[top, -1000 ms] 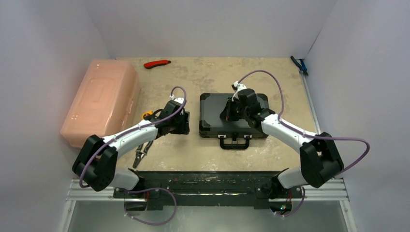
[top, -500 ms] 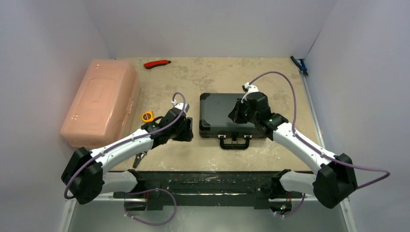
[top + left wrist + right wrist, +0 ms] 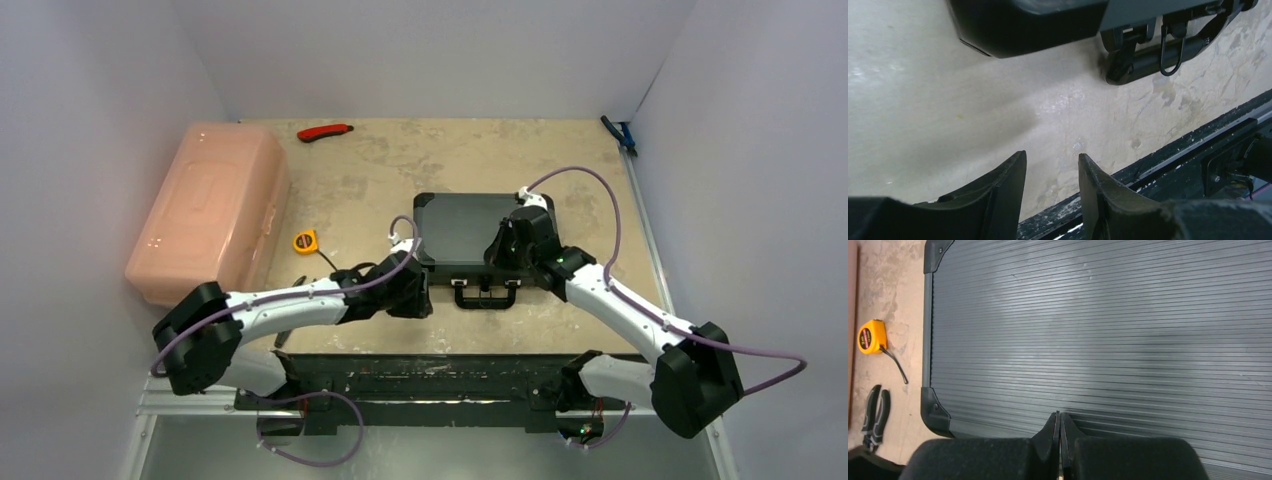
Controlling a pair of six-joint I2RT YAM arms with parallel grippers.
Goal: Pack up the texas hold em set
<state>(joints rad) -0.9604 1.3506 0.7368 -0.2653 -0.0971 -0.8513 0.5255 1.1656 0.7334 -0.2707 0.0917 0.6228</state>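
Note:
The black briefcase [image 3: 462,222] lies closed on the table, its handle [image 3: 485,298] facing the arms. No chips, discs or dice are in view. My left gripper [image 3: 421,297] is low at the case's front left corner, open and empty. In the left wrist view [image 3: 1052,155] it is over bare table, with the case corner [image 3: 1023,25] and handle [image 3: 1158,55] ahead. My right gripper [image 3: 500,256] is shut and empty over the lid's front right part. In the right wrist view its tips [image 3: 1058,414] sit just above the ribbed lid [image 3: 1098,325].
A large pink plastic box [image 3: 210,210] stands at the left. A yellow tape measure [image 3: 305,241] and pliers [image 3: 875,415] lie left of the case. A red utility knife [image 3: 325,131] is at the back and a blue tool [image 3: 620,135] at the back right.
My left gripper has swung right and toward the near edge, from the case's left side to its front left corner. My right gripper has moved toward the lid's front right.

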